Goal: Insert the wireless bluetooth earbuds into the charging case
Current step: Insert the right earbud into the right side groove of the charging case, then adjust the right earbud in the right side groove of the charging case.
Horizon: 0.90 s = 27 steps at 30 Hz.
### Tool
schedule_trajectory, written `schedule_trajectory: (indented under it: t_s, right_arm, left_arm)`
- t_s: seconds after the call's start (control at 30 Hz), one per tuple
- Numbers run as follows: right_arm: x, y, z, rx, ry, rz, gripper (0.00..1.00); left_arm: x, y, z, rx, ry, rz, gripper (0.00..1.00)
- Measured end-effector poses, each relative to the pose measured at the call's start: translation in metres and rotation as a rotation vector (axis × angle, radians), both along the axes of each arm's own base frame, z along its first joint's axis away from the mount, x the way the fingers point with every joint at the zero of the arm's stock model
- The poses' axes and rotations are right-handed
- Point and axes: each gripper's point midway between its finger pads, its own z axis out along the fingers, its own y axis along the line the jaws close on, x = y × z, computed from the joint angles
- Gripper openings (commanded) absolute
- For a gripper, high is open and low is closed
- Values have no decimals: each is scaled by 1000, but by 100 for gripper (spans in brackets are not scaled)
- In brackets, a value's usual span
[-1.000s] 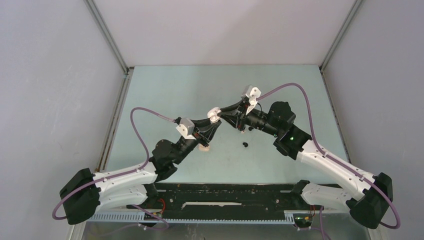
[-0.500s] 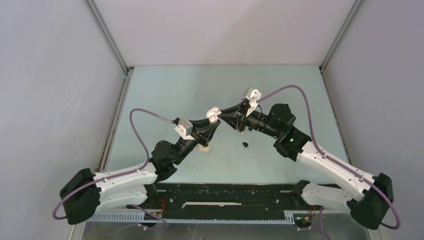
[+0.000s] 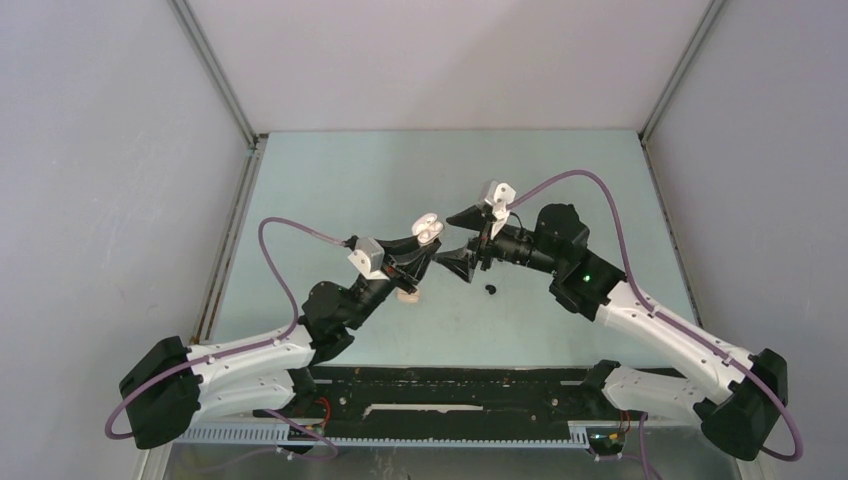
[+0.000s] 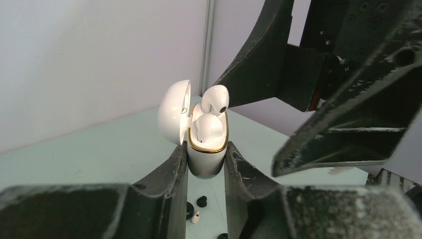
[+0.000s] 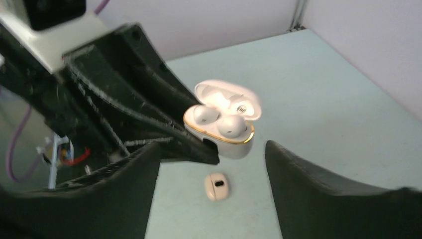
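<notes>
Starting at the left hand (image 4: 205,148) — clamped hard on the charging case (image 5: 226,140), one dark finger (image 4: 174,174) pressed to each side of the body, holding it up off the bench (image 3: 330,190). Looking closer at that case: glossy white, rounded like a pebble, trimmed with a thin gold band around the mouth, lid (image 4: 173,115) swung open and standing to one side. Inside, two white wireless bluetooth earbuds (image 5: 231,125), smooth and shiny, side by side in the wells. From the left wrist view, seeing one sunk low in its pocket and the second earbud (image 4: 215,99) poking up above the gold rim, dark spot near its tip, not down flush.

Over to the right hand (image 5: 213,149) now: spread wide, gripping nothing, fingers flanking the case with clear air on both sides. Facing the left hand tip to tip in the top view, above the middle of the bench.

Down on the pale green surface, lying close by the left arm, a small beige case (image 5: 217,186) with a dark mark on top. Apart from it toward the right, a tiny glossy black bud (image 3: 490,289), loose on the bench below the right hand. A few more small bits under the held case in the left wrist view — too small to name.
</notes>
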Motion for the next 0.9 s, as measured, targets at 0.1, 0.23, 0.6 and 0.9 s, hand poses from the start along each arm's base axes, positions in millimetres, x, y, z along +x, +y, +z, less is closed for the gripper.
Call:
schedule_trajectory:
  t_s: [0.1,0.23,0.6,0.9]
  right_arm:
    - [-5,-7,-4,-61,30,48,100]
    - [3,-34,15,-100,80,73,100]
    - [-4,-102,9,-297,137,150,97]
    - [-22,-123,-100,-350,401,145,95]
  left_arm:
    - [0,0,1,-2,-2,0,0]
    - [-1,-1,1,-1,-3,-5,0]
    - [-18,-18,-25,79,5,-135,0]
    - [-37,-45,-74,214,63,-303,0]
